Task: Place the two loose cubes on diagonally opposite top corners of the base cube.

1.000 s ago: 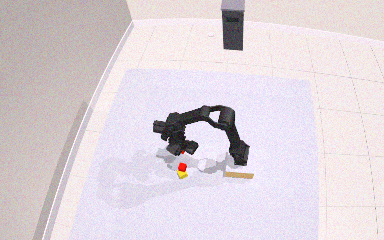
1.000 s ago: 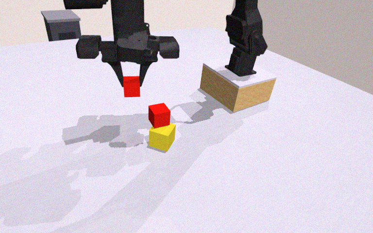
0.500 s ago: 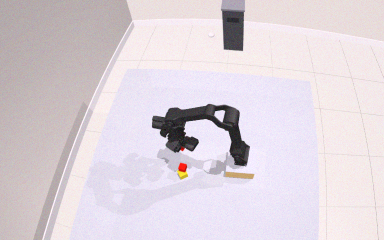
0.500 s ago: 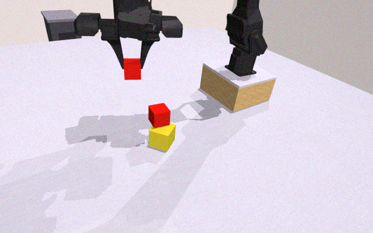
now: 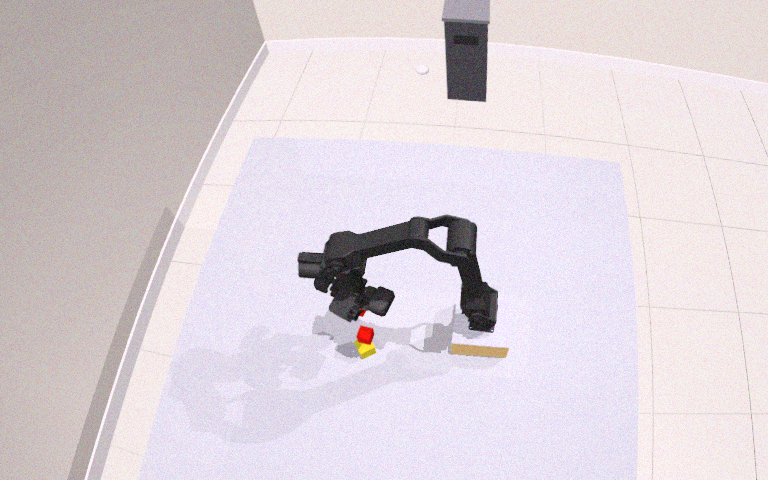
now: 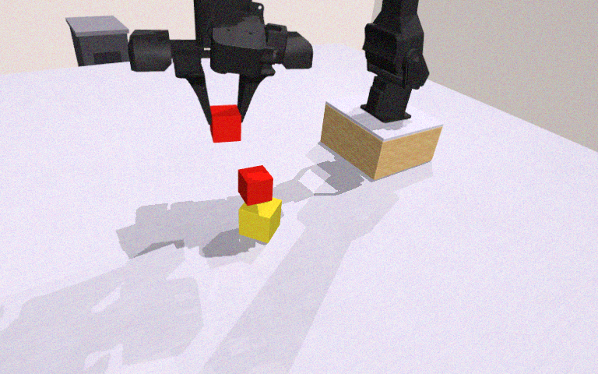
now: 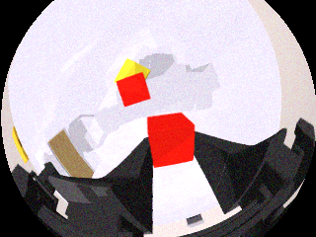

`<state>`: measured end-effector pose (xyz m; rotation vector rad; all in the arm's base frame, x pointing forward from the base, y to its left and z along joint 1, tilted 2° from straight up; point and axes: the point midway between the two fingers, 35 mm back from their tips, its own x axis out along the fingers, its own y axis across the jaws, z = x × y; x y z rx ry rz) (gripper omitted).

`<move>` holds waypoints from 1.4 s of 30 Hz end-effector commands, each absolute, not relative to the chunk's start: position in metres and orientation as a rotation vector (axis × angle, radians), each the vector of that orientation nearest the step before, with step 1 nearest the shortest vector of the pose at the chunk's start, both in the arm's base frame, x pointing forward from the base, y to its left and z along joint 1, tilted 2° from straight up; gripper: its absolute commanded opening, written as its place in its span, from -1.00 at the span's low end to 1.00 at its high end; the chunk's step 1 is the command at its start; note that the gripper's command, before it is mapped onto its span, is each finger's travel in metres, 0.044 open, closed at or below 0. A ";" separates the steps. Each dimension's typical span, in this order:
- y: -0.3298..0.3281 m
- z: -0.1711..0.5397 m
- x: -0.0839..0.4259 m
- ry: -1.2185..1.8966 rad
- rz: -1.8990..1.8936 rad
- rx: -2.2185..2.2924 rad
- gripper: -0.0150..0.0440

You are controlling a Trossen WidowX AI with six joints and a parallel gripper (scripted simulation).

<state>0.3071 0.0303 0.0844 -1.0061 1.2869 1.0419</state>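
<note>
Pincer (image 5: 362, 313) (image 6: 226, 118) (image 7: 169, 138) is clamped on a red cube, call it cube B (image 5: 363, 313) (image 6: 226, 127) (image 7: 171, 140); I see a finger on each side of it in the ext. view, upper centre-left of frame. B looks approx. level, held off the mat (image 5: 509, 424) (image 6: 441, 286) (image 7: 64, 44), nothing under it. In the top view only a sliver of B shows below the pincer.

Next out: cube A (image 5: 365, 335) (image 6: 255, 185) (image 7: 133, 89), also red, mid-frame in ext., sits on the yellow base (image 5: 367, 349) (image 6: 260, 221) (image 7: 129, 69), pushed toward one corner, w/ part of the yellow top still bare to the right. A looks level; can't tell from here if its centre is over the base.

Arm (image 5: 390, 234) (image 6: 390, 44) reaches over from its wood block, lower right of centre in top view, right of centre in ext.

My read: 1st cube is placed, 2nd is in transit, so approx. halfway or a bit more. Next: carry B across high enough to clear A, line it up over the opp. corner, turn it to match A, then lower straight, small gap. Main risk: B or a fingertip nudging A off, or shoving the base. Release gently, back off straight up.
</note>
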 end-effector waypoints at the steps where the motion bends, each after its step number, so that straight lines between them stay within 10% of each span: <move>1: 0.045 0.085 0.307 1.268 1.065 -1.028 -0.14; 42: 0.115 0.055 0.290 1.195 1.182 -1.112 -0.14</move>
